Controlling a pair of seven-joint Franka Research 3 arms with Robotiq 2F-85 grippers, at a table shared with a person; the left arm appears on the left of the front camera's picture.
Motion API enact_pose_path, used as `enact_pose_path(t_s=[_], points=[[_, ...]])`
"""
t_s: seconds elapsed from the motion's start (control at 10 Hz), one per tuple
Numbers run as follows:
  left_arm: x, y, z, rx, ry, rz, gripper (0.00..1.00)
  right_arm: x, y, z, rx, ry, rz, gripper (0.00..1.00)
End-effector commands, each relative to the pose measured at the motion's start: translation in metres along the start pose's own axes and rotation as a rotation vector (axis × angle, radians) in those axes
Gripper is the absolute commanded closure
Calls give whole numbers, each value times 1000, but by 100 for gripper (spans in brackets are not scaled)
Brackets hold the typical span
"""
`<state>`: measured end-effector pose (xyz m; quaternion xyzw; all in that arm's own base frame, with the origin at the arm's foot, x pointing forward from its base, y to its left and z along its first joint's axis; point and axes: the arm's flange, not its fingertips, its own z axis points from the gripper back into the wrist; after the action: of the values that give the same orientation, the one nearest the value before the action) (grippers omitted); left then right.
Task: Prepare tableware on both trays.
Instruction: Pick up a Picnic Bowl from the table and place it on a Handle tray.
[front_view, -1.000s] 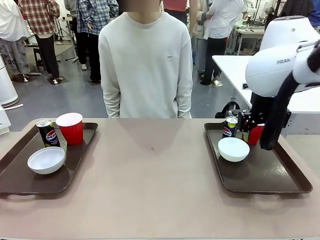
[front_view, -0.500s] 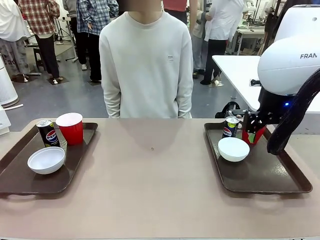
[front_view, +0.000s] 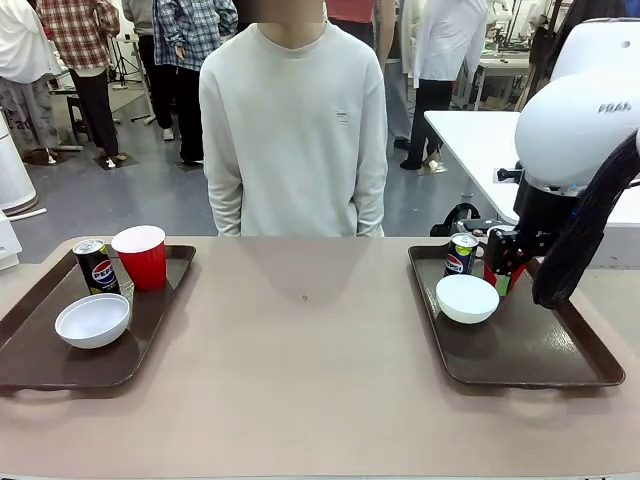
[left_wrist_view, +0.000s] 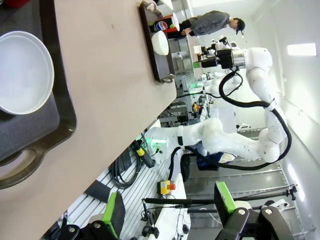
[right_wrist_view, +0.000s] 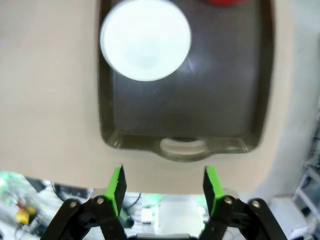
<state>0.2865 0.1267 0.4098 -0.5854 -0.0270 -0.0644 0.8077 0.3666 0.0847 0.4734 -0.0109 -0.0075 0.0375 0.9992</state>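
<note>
Left tray (front_view: 40, 345), at 9 o'clock on the table (front_view: 300, 370): white bowl (front_view: 92, 320) at its centre, Pepsi can (front_view: 96, 266) at 12 o'clock of the bowl, red cup (front_view: 141, 256) just beside the can at 3 o'clock; right tray (front_view: 540, 350), at 3 o'clock on the table: white bowl (front_view: 467, 298), Pepsi can (front_view: 460, 254) at its 12 o'clock, red cup (front_view: 503, 272) partly hidden behind the right gripper (front_view: 505, 262); right gripper (right_wrist_view: 164, 182) jaws spread, empty, above the tray's near handle; left gripper (left_wrist_view: 167, 202) jaws spread, empty.
</note>
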Motion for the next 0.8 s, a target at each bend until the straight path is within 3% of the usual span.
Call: enact_pose_path(t_s=[0.0,0.2,0.3,0.5,0.7], points=[[0,-2,1,-15,-10,-13,5,-21,-27,30,313,104,146,20],[0,-2,1,-15,-10,-13,5,-44,-78,57,651,193,254,20],[0,-2,1,-15,-10,-13,5,-54,-101,68,758,152,264,20],[0,-2,1,-15,-10,-13,5,-57,-141,78,939,80,127,20],[0,-2,1,-15,-10,-13,5,-46,-166,66,1066,14,-107,20]])
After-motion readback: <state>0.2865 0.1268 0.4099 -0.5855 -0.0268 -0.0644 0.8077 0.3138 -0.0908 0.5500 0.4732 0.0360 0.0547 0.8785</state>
